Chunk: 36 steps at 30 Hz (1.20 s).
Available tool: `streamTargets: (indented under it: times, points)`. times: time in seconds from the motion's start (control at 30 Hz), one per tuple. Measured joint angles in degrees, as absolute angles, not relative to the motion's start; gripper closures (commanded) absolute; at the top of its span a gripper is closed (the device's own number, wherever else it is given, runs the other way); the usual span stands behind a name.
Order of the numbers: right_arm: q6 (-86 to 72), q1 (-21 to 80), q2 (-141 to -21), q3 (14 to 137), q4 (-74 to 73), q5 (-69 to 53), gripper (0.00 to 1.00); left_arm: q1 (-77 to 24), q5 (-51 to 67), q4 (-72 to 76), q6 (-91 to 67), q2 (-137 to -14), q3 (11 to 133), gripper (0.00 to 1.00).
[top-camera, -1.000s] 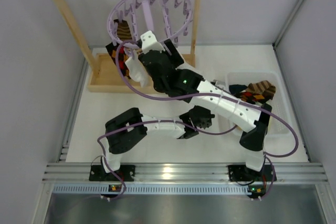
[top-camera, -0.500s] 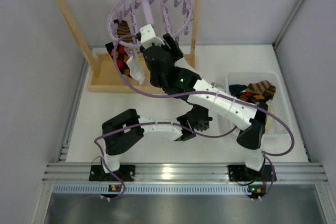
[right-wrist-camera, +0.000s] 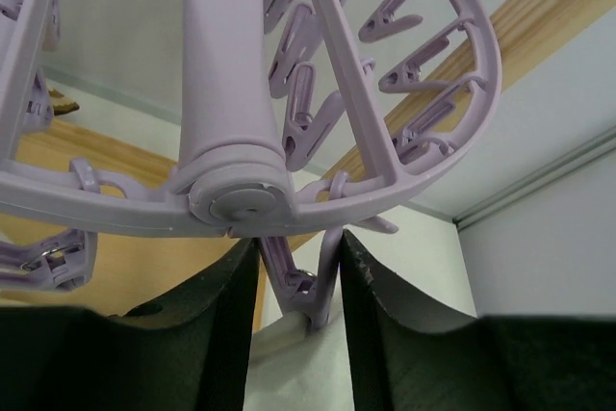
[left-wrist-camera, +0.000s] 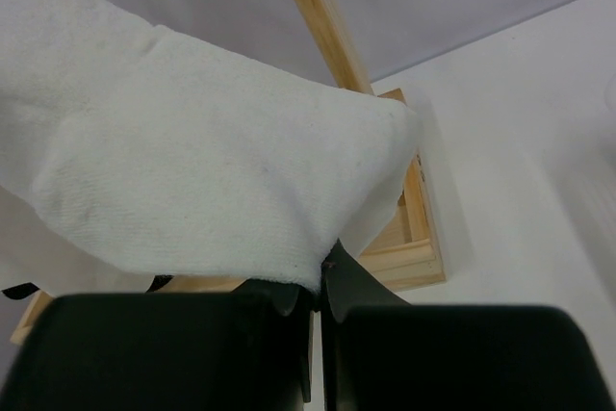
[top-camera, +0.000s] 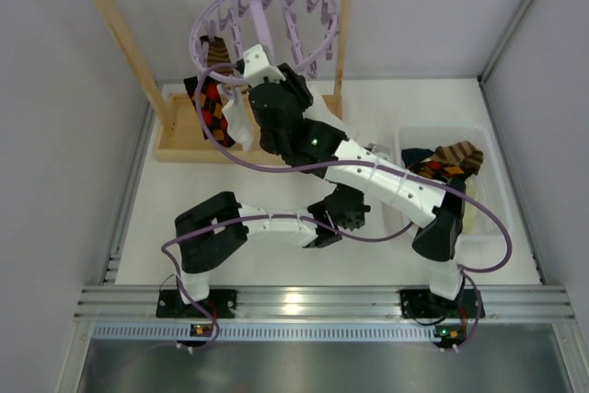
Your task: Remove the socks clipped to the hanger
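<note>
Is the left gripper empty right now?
No, the left gripper is shut on the edge of a white sock.

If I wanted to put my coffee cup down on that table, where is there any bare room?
Bare tabletop lies between the wooden rack and the clear bin, along the back wall. A thinner strip runs by the left wall, beside the left arm's elbow. The middle is crowded with both arms, and the bin already holds socks.

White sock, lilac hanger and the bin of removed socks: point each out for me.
white sock (left-wrist-camera: 192, 170), left wrist view, middle of the fabric
lilac hanger (right-wrist-camera: 236, 201), right wrist view, central hub
bin (top-camera: 490, 195), top external view, right rim
</note>
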<state>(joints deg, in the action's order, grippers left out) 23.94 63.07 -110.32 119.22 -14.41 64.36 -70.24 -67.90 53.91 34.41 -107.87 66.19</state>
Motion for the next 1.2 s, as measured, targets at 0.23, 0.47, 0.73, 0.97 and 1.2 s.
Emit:
streamTargets:
  times: [0.23, 0.47, 0.73, 0.97, 1.2]
  points:
    - [23.0, 63.1, -110.3, 117.7, -13.5, 63.7, 0.83, -70.2, -67.8, 53.9, 34.2, -107.9, 66.1, 1.0]
    - [21.9, 63.1, -110.3, 117.4, -13.2, 62.8, 0.85, -70.2, -67.7, 53.9, 32.8, -107.9, 65.5, 1.0]
    - [21.1, 63.0, -110.3, 117.4, -13.3, 61.7, 0.85, -72.5, -67.4, 53.7, 29.7, -105.3, 59.3, 1.0]
    - [18.9, 62.8, -110.2, 117.4, -14.2, 59.8, 0.67, -79.4, -68.0, 53.2, 25.6, -100.7, 53.4, 1.0]
    - [14.2, 62.5, -107.8, 116.4, -19.4, 53.9, 0.49, -83.0, -68.3, 45.7, 15.5, -88.8, 46.1, 1.0]
